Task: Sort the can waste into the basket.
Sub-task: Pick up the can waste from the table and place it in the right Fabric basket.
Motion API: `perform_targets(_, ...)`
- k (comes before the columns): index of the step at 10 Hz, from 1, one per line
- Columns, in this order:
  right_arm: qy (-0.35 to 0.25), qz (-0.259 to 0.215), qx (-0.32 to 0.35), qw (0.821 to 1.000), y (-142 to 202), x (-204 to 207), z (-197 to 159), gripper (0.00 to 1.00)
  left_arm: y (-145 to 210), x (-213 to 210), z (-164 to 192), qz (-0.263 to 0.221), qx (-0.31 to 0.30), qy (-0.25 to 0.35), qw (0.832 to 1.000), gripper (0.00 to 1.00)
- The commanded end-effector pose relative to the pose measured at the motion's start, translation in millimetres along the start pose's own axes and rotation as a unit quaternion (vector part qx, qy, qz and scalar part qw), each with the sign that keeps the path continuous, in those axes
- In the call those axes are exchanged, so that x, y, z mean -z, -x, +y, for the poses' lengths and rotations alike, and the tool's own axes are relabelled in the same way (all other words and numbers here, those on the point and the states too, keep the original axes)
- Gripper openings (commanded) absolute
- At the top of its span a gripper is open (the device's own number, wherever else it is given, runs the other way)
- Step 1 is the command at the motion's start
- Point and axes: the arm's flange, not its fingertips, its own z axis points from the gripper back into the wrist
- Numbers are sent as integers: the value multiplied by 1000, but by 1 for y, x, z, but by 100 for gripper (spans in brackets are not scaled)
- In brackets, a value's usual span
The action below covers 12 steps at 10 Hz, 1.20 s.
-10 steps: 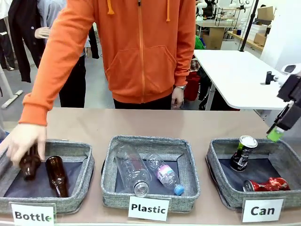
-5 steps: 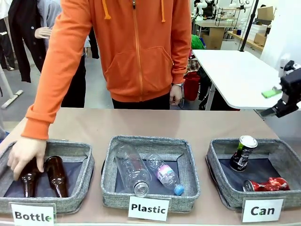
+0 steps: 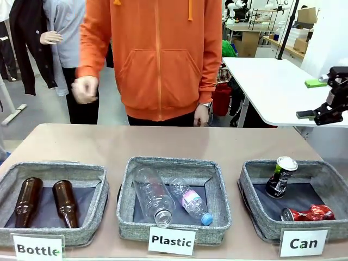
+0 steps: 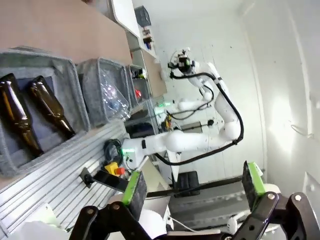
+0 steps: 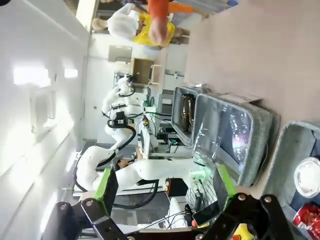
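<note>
Inside the basket (image 3: 250, 176) at the bench's right end lie both cans, black (image 3: 281, 176) (leaning) and red (image 3: 308, 213). Both my grippers, right (image 3: 321, 98) and left (image 4: 192, 187), hang with jaws released, grasping nothing.

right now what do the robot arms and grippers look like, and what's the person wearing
The right arm is glossy white, rounded segments with a black cable along it. Both the left gripper and the right gripper are black with bright green pads. The person wears an orange zip hoodie with a front pocket.
</note>
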Motion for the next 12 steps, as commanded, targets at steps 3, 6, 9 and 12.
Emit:
perform_targets(3, -13, 4, -4, 1000, 3, -4, 0, 100, -1, 137, 35, 183, -73, -14, 980, 100)
perform_targets(6, -13, 4, -4, 1000, 3, -4, 0, 100, 0, 142, 45, 179, -74, -9, 981, 100)
perform_targets(9, -13, 4, -4, 1000, 3, -4, 0, 100, 0, 142, 45, 179, -74, -9, 981, 100)
perform_targets(12, -13, 4, -4, 1000, 3, -4, 0, 100, 0, 142, 45, 179, -74, -9, 981, 100)
